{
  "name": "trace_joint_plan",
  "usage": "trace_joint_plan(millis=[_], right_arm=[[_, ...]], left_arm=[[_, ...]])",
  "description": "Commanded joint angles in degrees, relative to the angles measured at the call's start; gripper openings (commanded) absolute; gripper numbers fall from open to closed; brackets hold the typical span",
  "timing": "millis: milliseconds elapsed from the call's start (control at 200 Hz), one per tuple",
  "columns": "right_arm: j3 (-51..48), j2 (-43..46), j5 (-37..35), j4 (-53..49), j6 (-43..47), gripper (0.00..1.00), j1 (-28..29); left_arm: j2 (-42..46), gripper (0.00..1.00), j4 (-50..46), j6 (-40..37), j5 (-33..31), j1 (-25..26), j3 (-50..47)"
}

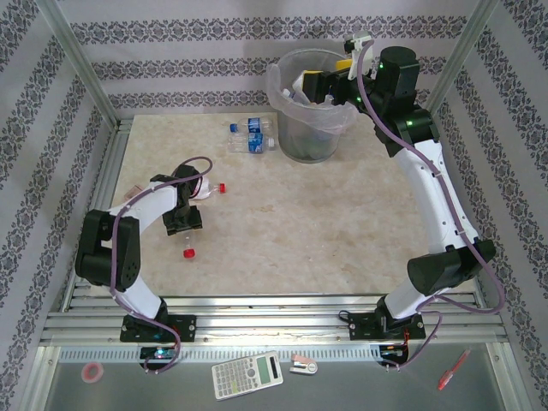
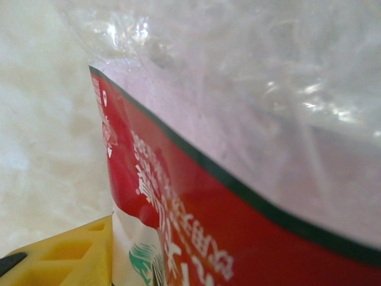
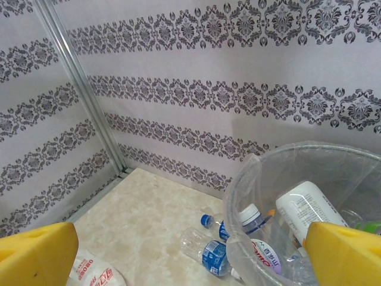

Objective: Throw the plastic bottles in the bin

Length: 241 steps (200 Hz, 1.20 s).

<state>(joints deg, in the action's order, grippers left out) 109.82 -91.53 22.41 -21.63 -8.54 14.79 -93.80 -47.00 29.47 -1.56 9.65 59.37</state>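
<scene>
A red-labelled bottle (image 2: 250, 196) with blurred white writing lay close against the left fingers (image 2: 59, 256), grip unclear, while the right fingers (image 3: 36, 253) gaped empty above the bin (image 3: 236, 238).

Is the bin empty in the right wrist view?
No, the bin holds several bottles, one with a white label.

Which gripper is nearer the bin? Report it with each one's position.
Right. The right gripper hovers over the bin, at its open top, jaws wide. The left gripper is far off on the table at its left side, low against a red-labelled plastic bottle.
</scene>
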Motion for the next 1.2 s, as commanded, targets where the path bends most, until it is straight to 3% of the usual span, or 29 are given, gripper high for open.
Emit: trace_joint_plan(millis=[0,350,614,894,1094,1199], right_arm=[[-0.7,2.0,0.3,0.7,0.7,0.98,0.5],[-2.2,3.0,0.4,1.0,-1.4,0.98,0.8],[-0.8,2.8,2.4,-0.6,-5.5,0.98,0.9],[-1.4,1.9,6.5,-3.5,-10.7,0.97,1.0],[-4.5,1.8,9.2,-4.5,-16.2,0.93,1.8],[-5.9,1.7,10.0,-5.2,-17.6,0.92,2.6]], left_arm=[[3.0,0.42,2.5,-1.7,2.3,-0.2,0.6],[11.2,0.41,10.6,-4.0,8.3,2.6,3.1],[15.2,0.41,17.1,-9.1,11.3,8.5,8.6],[14.2,0.41,18.8,-15.7,11.6,16.9,16.4],[12.5,0.41,19.4,-17.3,9.5,20.8,20.3],[11.8,0.4,20.4,-18.3,11.6,21.9,21.5]])
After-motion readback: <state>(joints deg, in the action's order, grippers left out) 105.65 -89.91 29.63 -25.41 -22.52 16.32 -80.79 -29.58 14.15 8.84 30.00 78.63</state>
